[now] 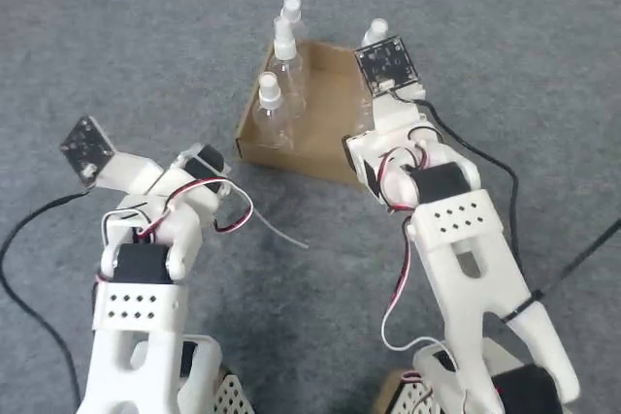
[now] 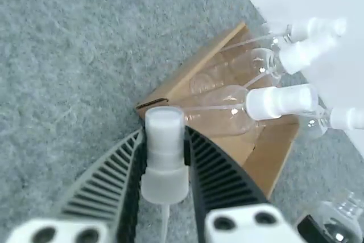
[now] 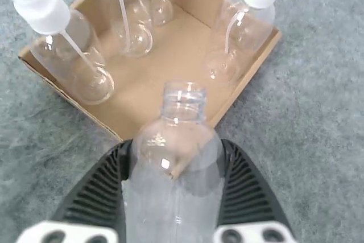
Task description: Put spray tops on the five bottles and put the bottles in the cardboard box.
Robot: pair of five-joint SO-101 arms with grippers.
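My left gripper (image 2: 164, 135) is shut on a white spray top (image 2: 165, 157), whose thin dip tube (image 1: 281, 233) trails over the carpet in front of the cardboard box (image 1: 320, 157). My right gripper (image 3: 176, 149) is shut on a clear bottle (image 3: 173, 169) with an open neck (image 3: 183, 98). It holds the bottle tilted at the box's near right corner (image 3: 227, 106). Several clear bottles with white spray tops stand inside the box, such as one (image 1: 272, 109) at the left wall and one (image 3: 244, 21) at the right wall. The held bottle (image 2: 341, 226) also shows beside the box.
Grey carpet (image 1: 146, 65) covers the table around the box. The box floor (image 3: 170, 55) has bare room between the standing bottles. Cables (image 1: 29, 230) run beside both arm bases.
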